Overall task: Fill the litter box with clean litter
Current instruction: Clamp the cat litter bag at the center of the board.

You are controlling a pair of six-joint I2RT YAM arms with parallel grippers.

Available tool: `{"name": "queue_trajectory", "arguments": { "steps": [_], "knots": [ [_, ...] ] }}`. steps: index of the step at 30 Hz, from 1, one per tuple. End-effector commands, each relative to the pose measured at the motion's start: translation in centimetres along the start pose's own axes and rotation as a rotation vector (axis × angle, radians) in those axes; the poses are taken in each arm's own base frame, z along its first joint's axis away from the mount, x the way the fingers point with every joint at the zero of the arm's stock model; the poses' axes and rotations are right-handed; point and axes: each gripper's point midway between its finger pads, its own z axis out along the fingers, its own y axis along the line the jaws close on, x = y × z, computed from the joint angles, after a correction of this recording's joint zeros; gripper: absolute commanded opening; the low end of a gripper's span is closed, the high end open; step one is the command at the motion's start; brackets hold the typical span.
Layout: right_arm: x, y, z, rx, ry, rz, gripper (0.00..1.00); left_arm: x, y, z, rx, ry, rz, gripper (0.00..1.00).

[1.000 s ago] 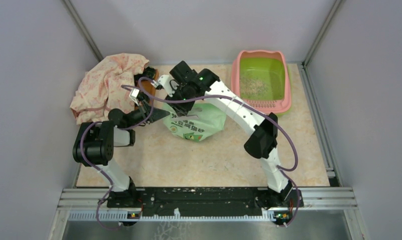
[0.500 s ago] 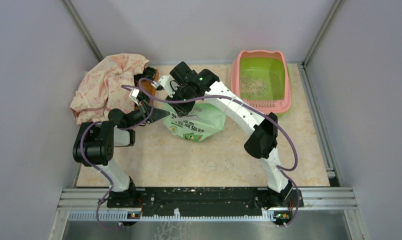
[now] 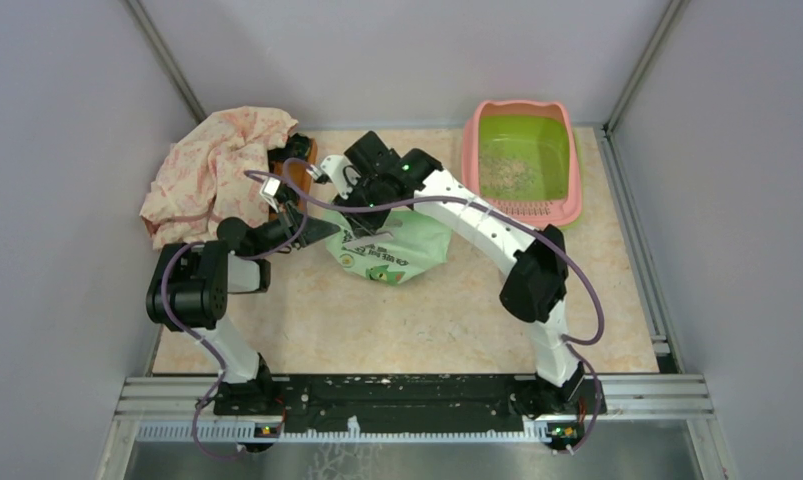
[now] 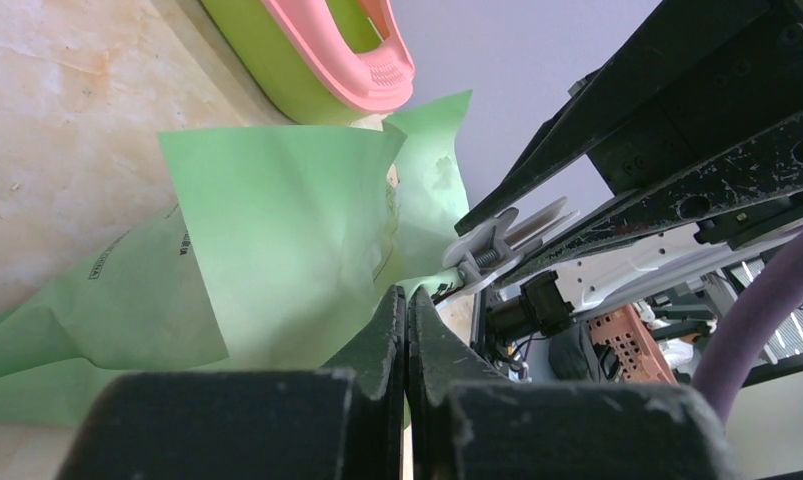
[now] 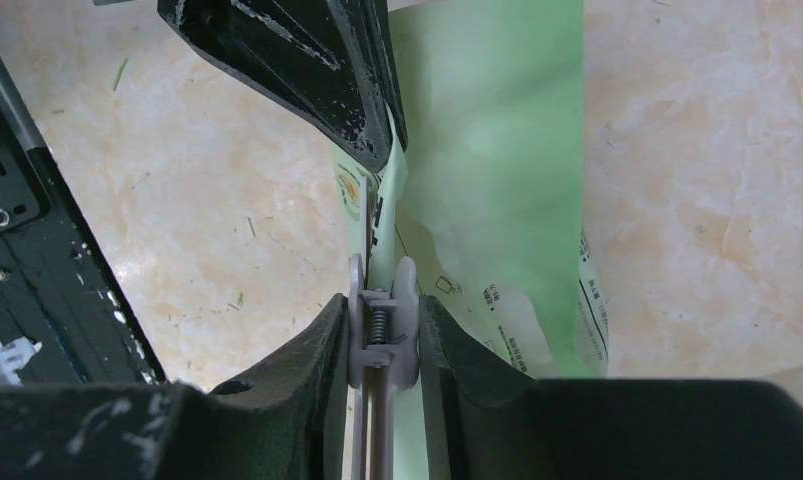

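Right gripper [image 5: 381,305], seen from your right wrist camera, is clamped on grey spring-loaded scissors [image 5: 382,340], their blades at the edge of the light green bag [image 5: 497,150]. From your left wrist camera, your left gripper [image 4: 407,305] has its fingers pressed together on the bag's edge. From above, the bag lies mid-tabletop, and the litter box [image 3: 470,150] sits at the far right corner, a thin patch of clean litter [image 3: 504,172] in its basin.
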Motion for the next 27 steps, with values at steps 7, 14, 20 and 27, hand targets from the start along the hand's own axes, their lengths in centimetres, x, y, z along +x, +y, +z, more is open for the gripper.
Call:
{"name": "queue_trajectory", "arguments": {
  "steps": [7, 14, 20, 27],
  "knots": [
    [-0.2, 0.3, -1.3, 0.043, -0.088, 0.026, 0.0, -1.6, -3.0, 0.4, 0.107, -0.042, 0.249, 0.0],
    [0.9, 0.2, -1.7, 0.065, -0.097, 0.041, 0.0, -1.9, -3.1, 0.3, 0.104, -0.048, 0.247, 0.0],
    [1.6, 0.3, -2.2, 0.07, -0.102, 0.044, 0.0, -2.4, -3.1, 0.0, 0.1, -0.056, 0.25, 0.0],
    [2.2, 0.3, -2.5, 0.074, -0.102, 0.047, 0.0, -3.1, -3.1, -0.3, 0.092, -0.07, 0.254, 0.0]
  ]
}}
